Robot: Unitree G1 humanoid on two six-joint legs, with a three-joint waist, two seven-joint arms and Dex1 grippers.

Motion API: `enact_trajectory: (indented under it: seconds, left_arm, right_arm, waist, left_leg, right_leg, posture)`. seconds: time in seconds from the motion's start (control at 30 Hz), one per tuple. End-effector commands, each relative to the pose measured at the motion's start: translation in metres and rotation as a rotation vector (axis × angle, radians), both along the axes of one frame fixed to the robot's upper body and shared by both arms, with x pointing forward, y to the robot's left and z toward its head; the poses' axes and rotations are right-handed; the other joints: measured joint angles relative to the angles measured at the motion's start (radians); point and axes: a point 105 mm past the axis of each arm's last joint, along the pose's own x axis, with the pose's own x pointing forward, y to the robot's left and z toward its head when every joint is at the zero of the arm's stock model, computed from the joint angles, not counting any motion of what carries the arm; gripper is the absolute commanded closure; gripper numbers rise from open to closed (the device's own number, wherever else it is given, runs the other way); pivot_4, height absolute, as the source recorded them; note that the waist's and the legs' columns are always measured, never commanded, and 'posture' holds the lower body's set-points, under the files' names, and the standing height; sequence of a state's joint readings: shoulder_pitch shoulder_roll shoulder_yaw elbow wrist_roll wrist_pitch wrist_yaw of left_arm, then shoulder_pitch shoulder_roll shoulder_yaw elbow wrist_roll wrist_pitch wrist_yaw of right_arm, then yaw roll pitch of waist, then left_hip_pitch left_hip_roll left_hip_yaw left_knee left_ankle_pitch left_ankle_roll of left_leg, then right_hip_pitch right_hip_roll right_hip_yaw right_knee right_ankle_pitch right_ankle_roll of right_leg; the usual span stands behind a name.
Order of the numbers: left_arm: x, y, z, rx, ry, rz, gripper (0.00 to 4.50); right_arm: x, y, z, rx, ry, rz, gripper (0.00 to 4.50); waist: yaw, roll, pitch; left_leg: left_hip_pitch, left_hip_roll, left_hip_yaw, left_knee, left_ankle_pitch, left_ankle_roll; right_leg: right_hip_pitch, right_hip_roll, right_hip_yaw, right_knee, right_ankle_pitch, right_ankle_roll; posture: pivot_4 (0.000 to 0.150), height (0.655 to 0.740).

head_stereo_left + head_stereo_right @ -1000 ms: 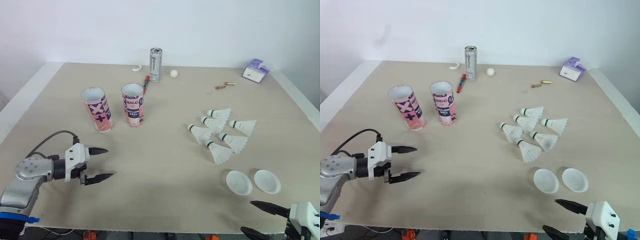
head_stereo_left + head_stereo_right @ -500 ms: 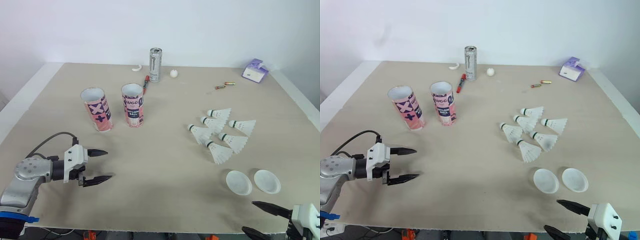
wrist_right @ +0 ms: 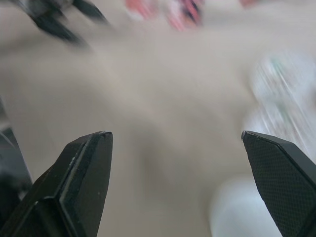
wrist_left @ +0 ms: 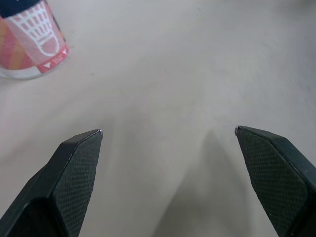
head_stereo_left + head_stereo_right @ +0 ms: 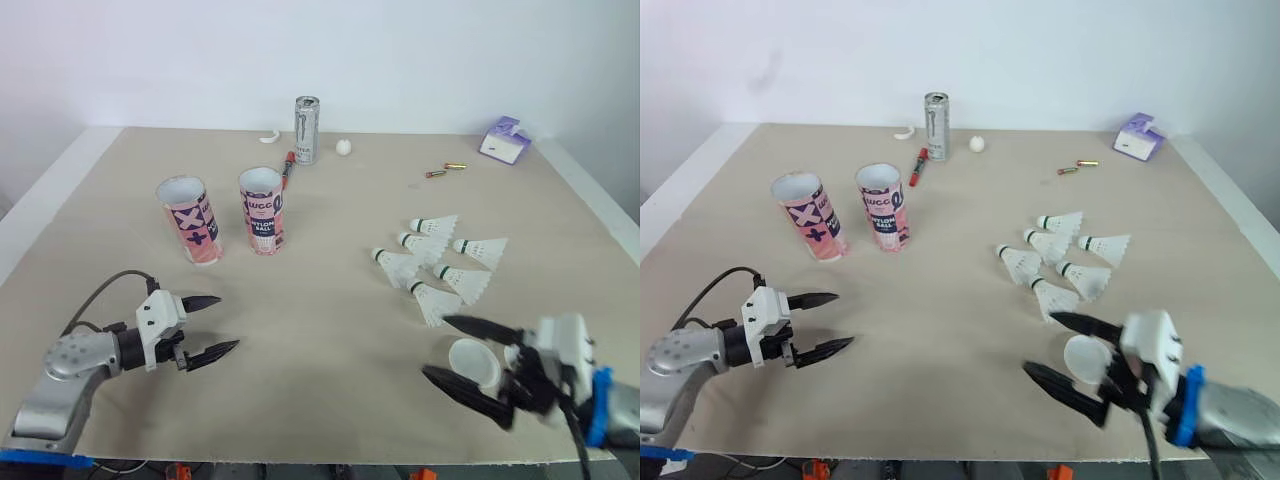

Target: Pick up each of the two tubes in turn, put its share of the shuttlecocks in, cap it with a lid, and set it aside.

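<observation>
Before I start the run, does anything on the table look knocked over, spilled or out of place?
Nothing stands out: the left tube and right tube stand upright and open; the shuttlecocks lie clustered on their sides.

- My head's two eyes look forward and down over the desk (image 5: 340, 210), sharing one scene.
- Wrist cameras sight closely along my left pincer (image 4: 168, 130) and right pincer (image 3: 175, 133).

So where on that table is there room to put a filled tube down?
The widest bare stretch is mid-table, between the two tubes and the shuttlecocks. The far left corner behind the tubes is bare too. It is crowded on the right, where shuttlecocks, a lid and the right end effector bunch together, and by the can at the back.
</observation>
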State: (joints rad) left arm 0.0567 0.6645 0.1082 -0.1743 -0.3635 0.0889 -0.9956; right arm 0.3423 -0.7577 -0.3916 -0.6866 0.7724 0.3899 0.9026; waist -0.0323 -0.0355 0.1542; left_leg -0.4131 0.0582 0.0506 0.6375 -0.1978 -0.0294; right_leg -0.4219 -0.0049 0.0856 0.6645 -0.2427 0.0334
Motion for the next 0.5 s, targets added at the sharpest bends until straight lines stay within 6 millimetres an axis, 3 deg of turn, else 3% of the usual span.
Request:
enact_trajectory:
  seconds: [0.03,0.13,0.2,0.37,0.5]
  left_arm:
    - [0.005,-0.001,0.016,-0.044,-0.050,0.098,0.00]
    - [0.009,-0.001,0.021,-0.119,-0.065,0.221,0.00]
    - [0.014,0.002,0.026,-0.159,-0.085,0.306,0.00]
    - [0.015,0.021,0.034,-0.239,-0.137,0.575,0.00]
    - [0.015,0.034,0.031,-0.268,-0.144,0.731,0.00]
  right_arm:
    - [0.016,0.020,0.011,0.034,-0.027,0.051,0.03]
    - [0.054,0.050,0.022,0.068,-0.075,0.137,0.03]
    - [0.068,0.060,0.022,0.056,-0.073,0.174,0.03]
    - [0.107,0.075,0.003,0.004,-0.066,0.213,0.03]
    - [0.121,0.075,-0.002,-0.015,-0.086,0.212,0.03]
  waist:
    - [0.003,-0.001,0.001]
    - [-0.006,-0.003,0.002]
    - [-0.010,-0.006,0.004]
    - [-0.004,-0.006,0.004]
    - [-0.010,-0.006,0.004]
  left_leg:
    - [0.000,0.000,-0.001,0.000,0.000,0.000]
    - [0.001,0.000,0.000,0.000,0.000,0.001]
    - [0.001,-0.002,-0.001,0.001,0.001,0.002]
    - [0.000,-0.002,-0.002,0.001,0.001,0.002]
    - [-0.002,-0.002,0.000,0.001,0.000,0.001]
  right_leg:
    - [0.000,0.000,0.000,0.000,0.000,0.000]
    - [0.001,0.001,0.001,0.000,0.000,0.001]
    - [0.002,0.001,0.003,0.000,0.003,0.002]
    - [0.003,0.001,0.002,0.000,0.000,0.004]
    - [0.001,0.001,0.004,0.000,0.003,0.009]
  posture:
    - [0.150,0.7400]
    - [0.150,0.7400]
    - [0.150,0.7400]
    - [0.150,0.7400]
    - [0.150,0.7400]
